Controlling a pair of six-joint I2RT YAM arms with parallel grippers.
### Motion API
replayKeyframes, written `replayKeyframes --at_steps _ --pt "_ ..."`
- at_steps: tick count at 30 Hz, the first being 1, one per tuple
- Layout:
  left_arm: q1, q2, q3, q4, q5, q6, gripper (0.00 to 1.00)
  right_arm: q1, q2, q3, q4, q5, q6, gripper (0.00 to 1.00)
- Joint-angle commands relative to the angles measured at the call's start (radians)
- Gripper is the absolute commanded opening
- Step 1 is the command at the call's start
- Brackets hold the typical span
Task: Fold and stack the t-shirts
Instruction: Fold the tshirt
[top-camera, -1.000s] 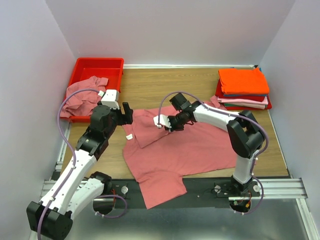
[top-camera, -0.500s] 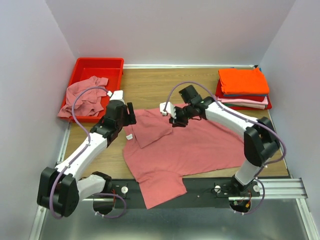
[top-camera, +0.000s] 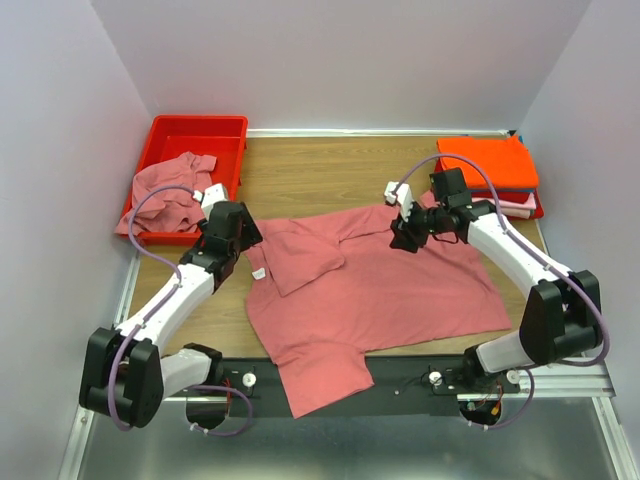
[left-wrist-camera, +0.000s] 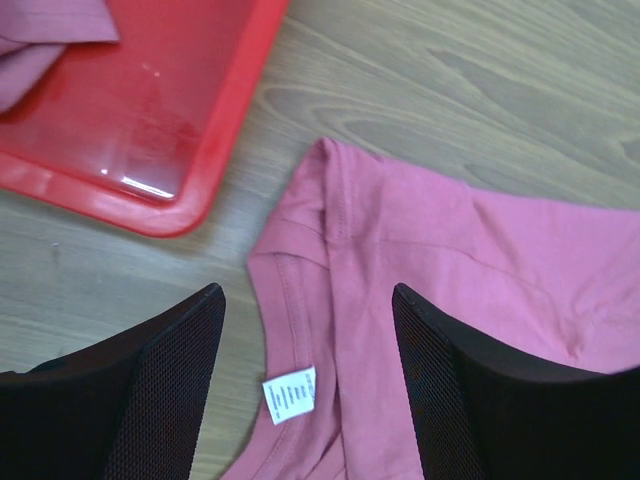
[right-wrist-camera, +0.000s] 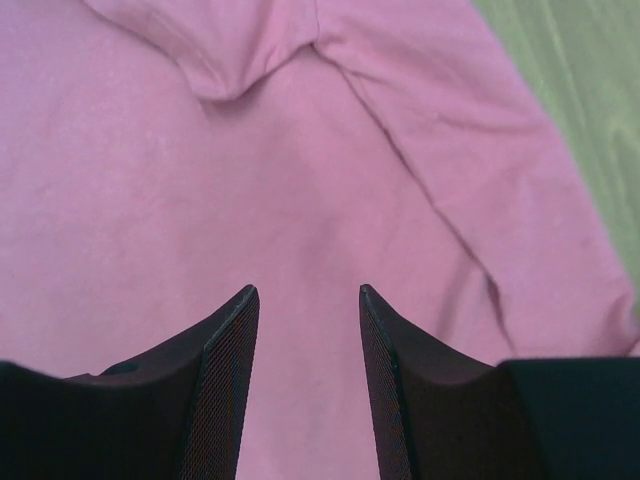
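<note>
- We see a large dusty rose-pink cotton t-shirt (top-camera: 380, 295) spread across the middle of the wooden counter (top-camera: 320, 175). One part reaches past the near edge, and a flap is folded over on its left side.
- Its small white neck tag (left-wrist-camera: 290, 395) lies at the collar edge on the shirt's left.
- The left gripper (left-wrist-camera: 307, 290) hovers over that collar edge with its jaws wide apart, holding nothing.
- The right gripper (right-wrist-camera: 307, 290) hangs above the shirt's far right part. Its jaws are parted more narrowly, with only flat cloth below them and nothing gripped.
- A crumpled rose-pink t-shirt (top-camera: 165, 195) drapes over the left rim of the red plastic bin (top-camera: 195, 130) in the far left corner.
- A folded stack of t-shirts (top-camera: 485, 160), topped by a bright orange one, sits at the far right, well apart from the spread shirt's collar.
</note>
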Motion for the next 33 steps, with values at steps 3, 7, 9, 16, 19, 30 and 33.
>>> replayKeyframes --at_steps 3,7,9,16,19,30,33 --pt "0.054 0.026 0.011 0.053 -0.055 -0.038 0.75 -0.037 0.007 -0.021 -0.011 -0.105 0.028 0.52" --pt "0.069 0.066 0.045 0.073 -0.021 0.006 0.75 -0.037 0.004 -0.037 -0.010 -0.115 0.017 0.52" --pt "0.075 0.098 0.059 0.090 0.005 0.031 0.74 -0.038 0.002 -0.038 -0.011 -0.116 0.013 0.52" --pt "0.086 0.202 0.094 0.122 0.025 0.079 0.64 -0.039 0.008 -0.040 -0.011 -0.119 0.008 0.53" --pt "0.086 0.262 0.134 0.116 0.008 0.089 0.62 -0.040 0.002 -0.041 -0.011 -0.121 0.008 0.53" --pt "0.083 0.403 0.227 0.129 0.077 0.118 0.57 -0.042 0.010 -0.046 -0.013 -0.112 0.002 0.53" --pt "0.080 0.443 0.255 0.130 0.088 0.128 0.55 -0.042 0.013 -0.048 -0.011 -0.113 0.004 0.53"
